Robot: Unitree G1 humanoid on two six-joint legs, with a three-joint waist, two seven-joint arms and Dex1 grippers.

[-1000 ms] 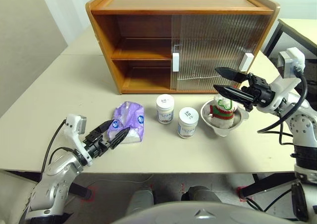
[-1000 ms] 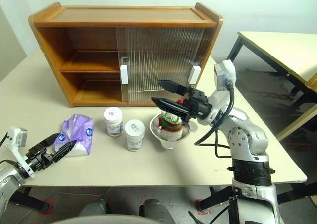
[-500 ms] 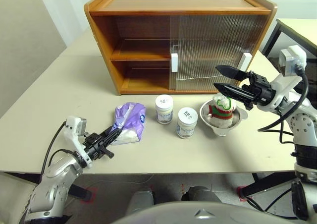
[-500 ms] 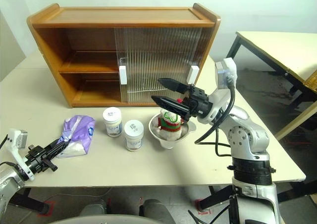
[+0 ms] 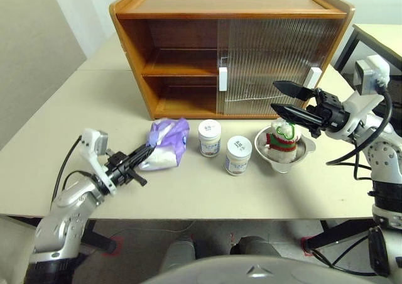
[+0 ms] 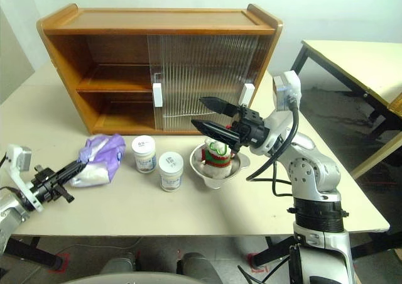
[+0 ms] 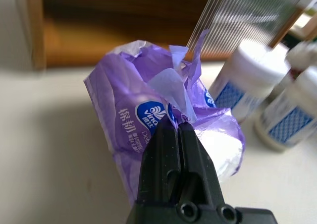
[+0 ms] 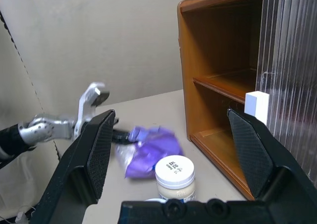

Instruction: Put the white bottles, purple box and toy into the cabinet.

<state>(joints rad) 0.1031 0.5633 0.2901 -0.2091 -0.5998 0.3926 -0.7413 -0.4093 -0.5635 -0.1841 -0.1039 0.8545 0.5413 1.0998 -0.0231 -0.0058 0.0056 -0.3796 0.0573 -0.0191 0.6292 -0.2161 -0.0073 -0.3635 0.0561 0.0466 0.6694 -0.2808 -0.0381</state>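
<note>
Your purple box [image 5: 165, 144] is the thing in hand right now. The left gripper [image 5: 146, 153] has its two fingers squeezed shut on the soft wrap at the near end of the box, so the box bunches up and its far end tips up toward the cabinet [image 5: 232, 51]. I think you pinched the wrap because the pack is too fat and squashy to fit between the fingers. A soft hold like that could slip, so go gently.

The box sits near the left part of the surface [image 5: 81, 108], just in front of the open side of the cabinet. That side has no door in the way, so both shelves are free to take it. The sliding doors cover the right side.

Next to the box, toward the middle of the surface, stand the two white bottles [image 5: 209, 137], close together but not touching the box. They wait upright, easy to grab by the sides.

Further right, the toy [image 5: 282, 139] sits in a shiny bowl [image 5: 300, 153]. Your right gripper [image 5: 286, 102] hangs just above the toy with its fingers spread wide and nothing in them. It looks ready to come down on the toy once the box is put away.
</note>
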